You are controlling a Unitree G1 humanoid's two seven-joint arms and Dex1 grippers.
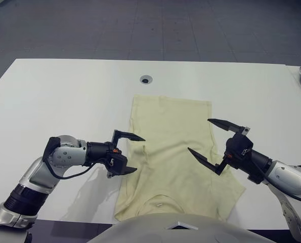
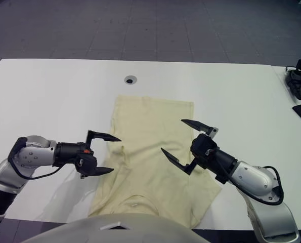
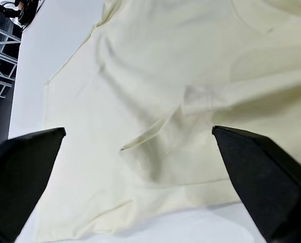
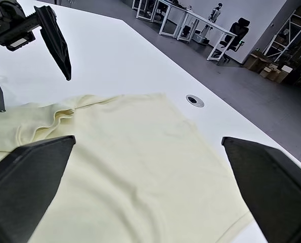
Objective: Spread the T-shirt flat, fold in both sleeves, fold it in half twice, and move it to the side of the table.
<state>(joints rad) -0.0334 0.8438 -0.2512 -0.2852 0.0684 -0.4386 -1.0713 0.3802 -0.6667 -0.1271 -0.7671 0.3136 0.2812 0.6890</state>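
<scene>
The pale yellow T-shirt (image 1: pixel 170 147), soft and lightly creased, lies on the middle of the white table (image 1: pixel 64 96), collar near; its near edge is hidden. A rumpled fold bunches at its left edge, beside the wide-spread left gripper (image 1: pixel 138 154). The right gripper (image 1: pixel 199 135), also wide, hangs over its right side.

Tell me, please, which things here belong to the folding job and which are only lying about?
For the job:
- T-shirt, lying on the table
- left pincer, open, at the shirt's left edge
- right pincer, open, over its right side

Lying about:
- round cable hole, beyond the shirt
- black cables, at the table's right edge
</scene>
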